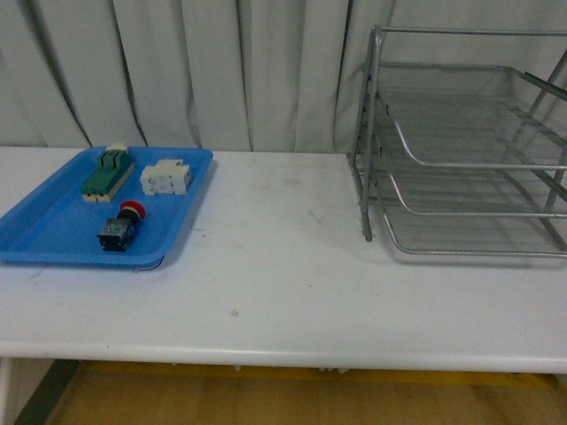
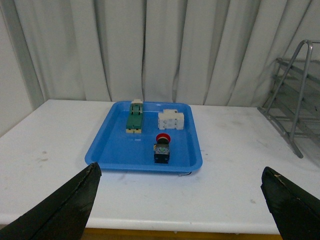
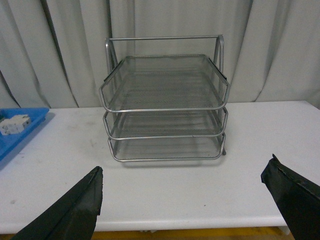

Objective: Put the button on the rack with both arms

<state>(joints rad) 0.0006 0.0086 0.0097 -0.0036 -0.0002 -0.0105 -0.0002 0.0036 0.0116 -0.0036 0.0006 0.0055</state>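
Left on the counter (image 1: 283, 274), the button (image 1: 120, 226) lies cap away, dead ahead of my nearer left tool (image 2: 180, 171), gaping and empty.

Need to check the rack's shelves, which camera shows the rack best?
Right wrist view: the rack sits whole, all three tiers visible. Front view crops one side; left wrist view shows only a frame corner.

Right side of the rack (image 1: 461, 133) beyond the front view's edge; blue tray (image 3: 25, 137) mostly outside the right wrist view.
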